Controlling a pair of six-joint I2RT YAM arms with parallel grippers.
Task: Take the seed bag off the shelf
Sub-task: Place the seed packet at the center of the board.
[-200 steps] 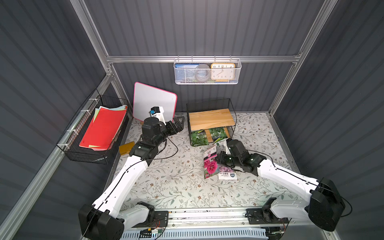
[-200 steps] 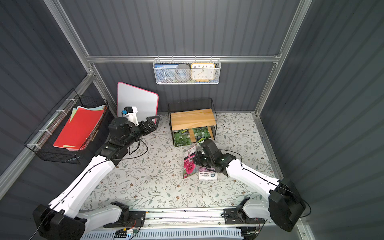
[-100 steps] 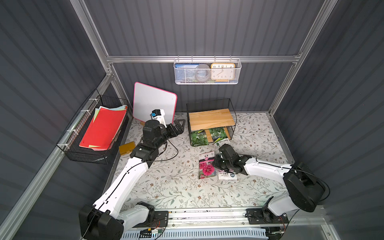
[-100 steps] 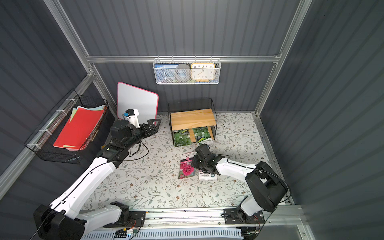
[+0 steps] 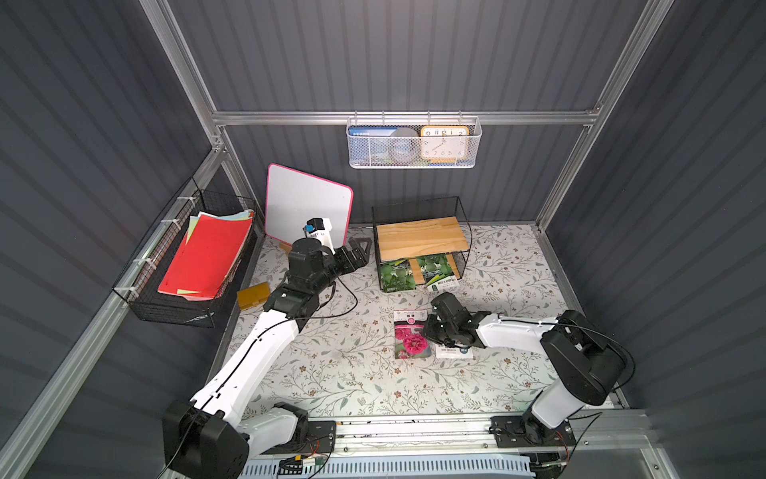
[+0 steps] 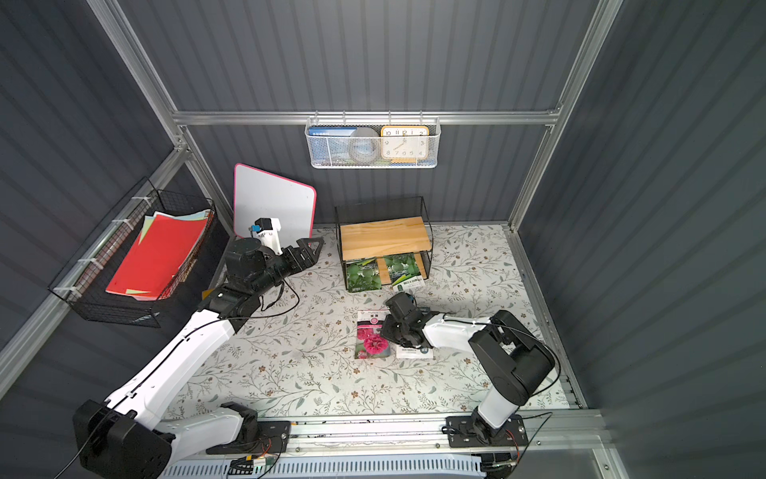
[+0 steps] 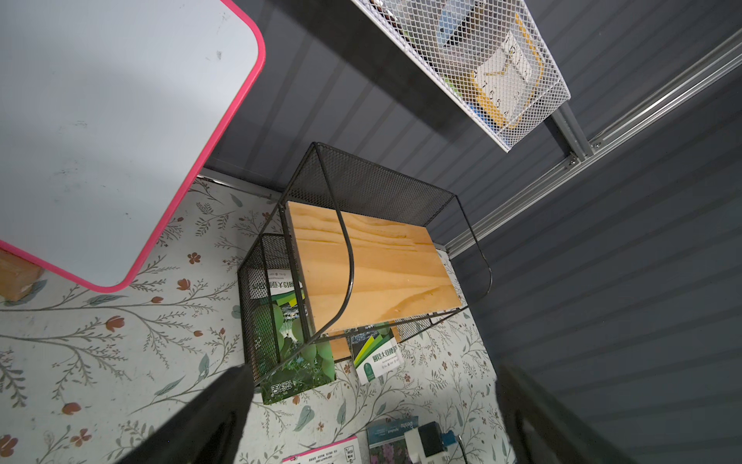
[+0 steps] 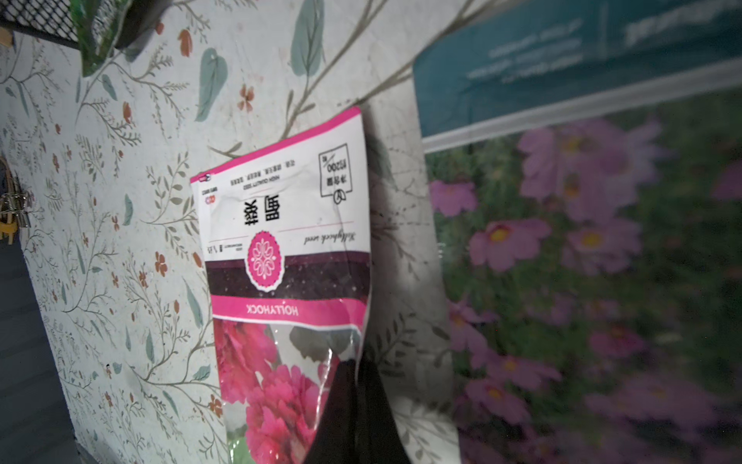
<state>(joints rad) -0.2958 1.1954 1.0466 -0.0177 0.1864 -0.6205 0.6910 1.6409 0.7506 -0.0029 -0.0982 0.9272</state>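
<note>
Pink seed bag w/ a hollyhock pic lies flat on the floral table, off the shelf and well in front of it, approx mid-table. The right gripper sits low at the bag's right edge, jaws closed tight and pinching that edge. In the right wrist view the black fingertips overlap the bag's rim. Just beside it, partly under the right arm, lies a 2nd packet, teal top w/ pink flowers, a strip of table btwn the two. Further back on the left, the left gripper hangs above the table, jaws spread fully wide, holding nothing, aimed toward the shelf. The shelf stands by the back wall: black wire frame, 2 wooden boards. Two green seed bags lie on its lower board, front ends poking past the edge. Behind: a pink-rimmed whiteboard leaning on the wall. Higher up hangs a white mesh basket w/ a clock.
</note>
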